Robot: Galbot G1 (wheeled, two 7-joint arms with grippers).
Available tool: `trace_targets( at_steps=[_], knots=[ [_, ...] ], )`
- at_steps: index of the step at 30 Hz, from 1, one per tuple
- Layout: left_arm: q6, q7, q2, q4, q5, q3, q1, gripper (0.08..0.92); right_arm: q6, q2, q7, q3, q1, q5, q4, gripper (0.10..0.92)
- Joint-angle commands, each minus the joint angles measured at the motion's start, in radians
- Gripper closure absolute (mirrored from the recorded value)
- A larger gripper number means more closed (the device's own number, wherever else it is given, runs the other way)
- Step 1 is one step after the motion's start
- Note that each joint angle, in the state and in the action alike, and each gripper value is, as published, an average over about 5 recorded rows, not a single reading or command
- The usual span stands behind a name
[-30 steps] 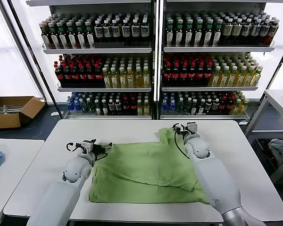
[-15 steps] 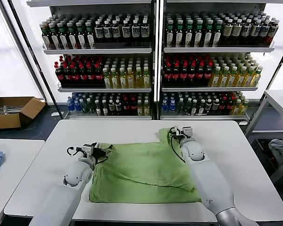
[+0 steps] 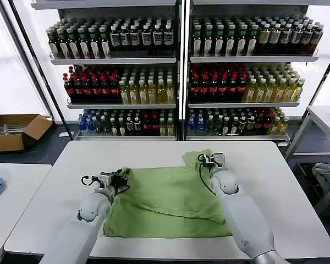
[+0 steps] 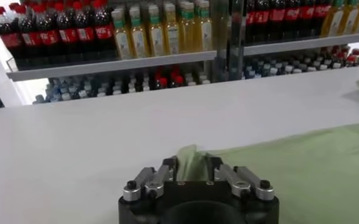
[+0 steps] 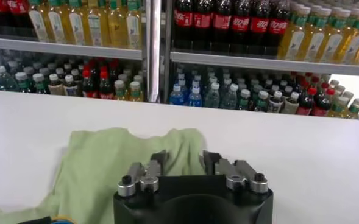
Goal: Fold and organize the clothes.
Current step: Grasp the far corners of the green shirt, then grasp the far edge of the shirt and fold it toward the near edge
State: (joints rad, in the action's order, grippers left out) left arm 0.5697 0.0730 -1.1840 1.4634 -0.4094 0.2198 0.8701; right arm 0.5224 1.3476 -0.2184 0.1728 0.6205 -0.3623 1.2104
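The shirt [image 3: 165, 201] lies flat on the table [image 3: 49, 187]. The left gripper [image 3: 122, 177] is closing on its far left corner; the right gripper [image 3: 207, 160] is closing on its far right corner. Lift both corners evenly, keep the edge taut, and fold toward the near hem.

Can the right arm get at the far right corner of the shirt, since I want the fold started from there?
Probably yes. The right gripper is already at that corner of the green shirt, its jaws closing on a bunched-up edge, with nothing between them on the white table.
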Motion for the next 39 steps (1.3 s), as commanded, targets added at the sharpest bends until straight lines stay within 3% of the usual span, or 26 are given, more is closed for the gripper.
trace_targets(
  at_steps=[1, 8, 18, 39],
  knots=[
    [-0.005, 0.003, -0.003, -0.004, -0.010, 0.004, 0.010, 0.754, 0.006, -0.003, -0.001, 0.002, 0.037, -0.003, 0.072, 0.750],
    [-0.087, -0.008, -0.004, 0.016, -0.012, 0.012, 0.014, 0.904, -0.002, -0.016, -0.001, 0.021, 0.061, -0.023, 0.171, 0.915],
    [-0.209, -0.035, 0.001, 0.113, -0.007, 0.024, 0.050, 0.909, -0.028, -0.035, -0.003, 0.055, 0.120, -0.034, 0.368, 0.919],
    [-0.228, -0.034, 0.039, 0.405, 0.013, 0.112, 0.257, 0.910, -0.051, -0.090, -0.037, 0.141, 0.495, -0.009, 0.790, 0.919]
  ],
)
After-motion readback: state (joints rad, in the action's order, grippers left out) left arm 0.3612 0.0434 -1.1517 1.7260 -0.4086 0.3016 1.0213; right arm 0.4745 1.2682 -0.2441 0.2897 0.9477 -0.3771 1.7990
